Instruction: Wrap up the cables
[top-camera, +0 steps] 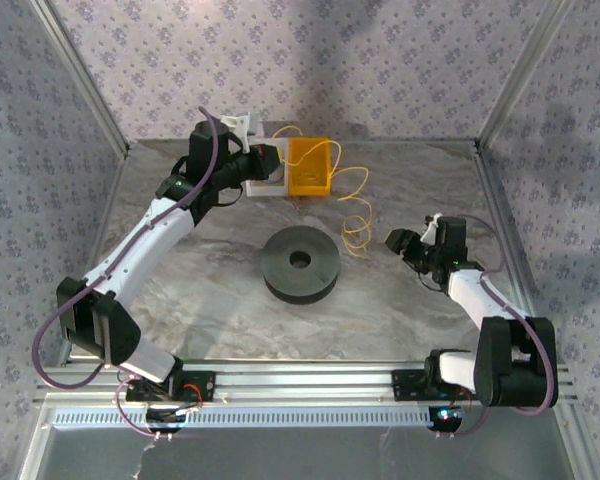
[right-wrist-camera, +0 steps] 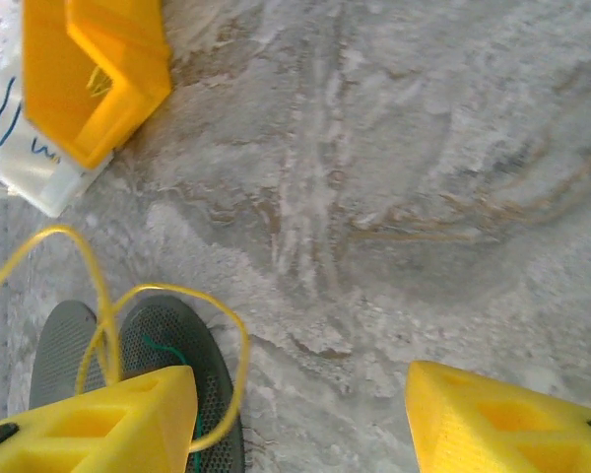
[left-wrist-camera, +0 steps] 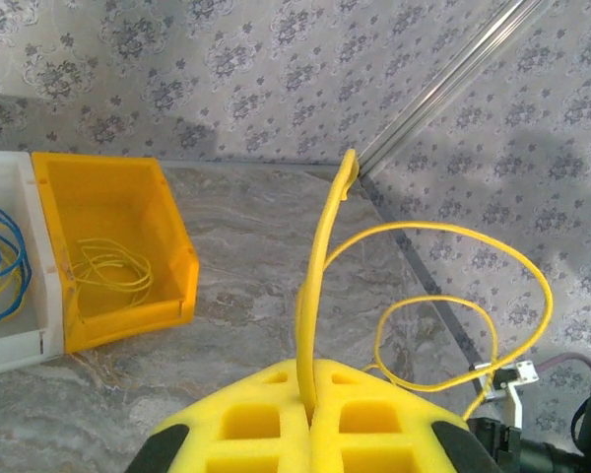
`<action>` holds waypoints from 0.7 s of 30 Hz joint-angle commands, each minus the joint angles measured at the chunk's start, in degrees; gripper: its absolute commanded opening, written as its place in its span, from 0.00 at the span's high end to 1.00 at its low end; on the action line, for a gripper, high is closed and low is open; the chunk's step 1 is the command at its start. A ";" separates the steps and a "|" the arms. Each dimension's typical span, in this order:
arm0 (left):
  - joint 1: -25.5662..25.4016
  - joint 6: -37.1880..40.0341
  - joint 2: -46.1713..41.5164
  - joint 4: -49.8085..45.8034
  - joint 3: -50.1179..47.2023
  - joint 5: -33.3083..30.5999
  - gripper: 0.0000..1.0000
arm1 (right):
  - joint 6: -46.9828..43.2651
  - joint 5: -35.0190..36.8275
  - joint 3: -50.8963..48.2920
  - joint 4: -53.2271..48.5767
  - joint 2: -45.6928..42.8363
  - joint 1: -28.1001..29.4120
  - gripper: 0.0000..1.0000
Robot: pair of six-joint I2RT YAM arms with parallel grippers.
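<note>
Slack in the yellow wire point(left-wrist-camera: 322, 246) decides the coming move, and nearly all of it lies on the right arm's side. The left gripper point(left-wrist-camera: 310, 379) is out by the table's point(top-camera: 400, 320) far edge, just beside the yellow bin point(top-camera: 310, 186). Its fingers are pressed together on the wire, which rises from between them. From that pinch the wire runs rightward and toward the near edge, so its long axis slants from the far edge down toward the table's middle. It ends in loose, kinked loops between the black spool point(top-camera: 325, 266) and the right gripper point(top-camera: 405, 243). The spool lies flat at the table's centre, well apart from the left gripper and near the right one. In the right wrist view the right gripper's fingers stand well apart with nothing between them. The loops curl past its left finger and over the spool's rim, though whether the wire touches that finger cannot be told. My reading is that the right arm is the nearer one to gather the slack: the loops lie to its left, toward the spool, while the left arm anchors the far end.
</note>
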 commanded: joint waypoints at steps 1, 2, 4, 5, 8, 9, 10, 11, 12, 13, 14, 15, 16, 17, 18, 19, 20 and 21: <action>-0.28 -1.22 0.95 3.14 -0.97 0.58 1.00 | 4.78 -0.44 -2.18 3.30 0.87 -0.08 0.41; -0.42 -1.46 0.97 3.45 -1.20 0.50 1.00 | 5.80 -0.84 -2.77 4.54 1.28 -0.02 0.42; -0.55 -1.88 1.30 4.10 -1.68 0.50 1.00 | 7.54 -1.71 -3.77 6.88 1.97 0.20 0.42; -0.61 -2.08 1.41 4.26 -1.85 0.50 1.00 | 8.27 -1.95 -4.07 7.81 2.29 0.37 0.42; -0.77 -2.50 1.98 5.00 -2.23 0.50 1.00 | 10.77 -2.75 -4.72 10.82 3.68 1.43 0.42; -0.77 -2.61 2.15 5.22 -2.33 0.50 1.00 | 11.37 -2.78 -4.93 11.55 4.16 1.82 0.42; -0.79 -2.80 2.33 5.57 -2.46 0.50 1.00 | 12.12 -2.68 -5.23 12.49 4.69 2.30 0.42; -0.86 -3.02 2.54 5.92 -2.58 0.54 1.00 | 12.70 -2.45 -5.42 13.34 5.24 2.79 0.42; -0.88 -3.20 2.75 6.18 -2.66 0.59 1.00 | 13.10 -2.26 -5.58 14.03 5.75 3.19 0.43; -0.89 -3.38 2.97 6.40 -2.63 0.67 1.00 | 13.59 -1.96 -5.73 14.88 6.51 3.72 0.43; -0.98 -3.59 3.16 6.62 -2.75 0.76 1.00 | 14.23 -1.71 -5.78 15.67 7.30 4.13 0.43; -0.99 -3.69 3.34 6.81 -2.83 0.76 1.00 | 14.71 -1.62 -5.87 16.42 7.96 4.46 0.43; -1.03 -3.84 3.41 6.94 -2.89 0.76 1.00 | 15.18 -1.39 -5.87 17.11 8.75 4.83 0.43; -1.09 -3.87 3.52 6.94 -2.99 0.76 1.00 | 15.58 -0.96 -5.95 17.50 9.35 5.18 0.44; -1.09 -3.95 3.59 7.03 -3.01 0.76 1.00 | 15.75 -0.63 -6.02 17.73 9.74 5.37 0.44; -1.16 -3.98 3.61 7.11 -3.10 0.72 1.00 | 16.04 -0.19 -6.13 18.04 10.18 5.60 0.45; -1.16 -4.04 3.63 7.05 -3.12 0.76 1.00 | 16.28 0.23 -6.27 18.06 10.30 5.65 0.45; -1.15 -4.04 3.62 7.07 -3.11 0.76 1.00 | 16.47 0.54 -6.44 18.14 10.37 5.65 0.46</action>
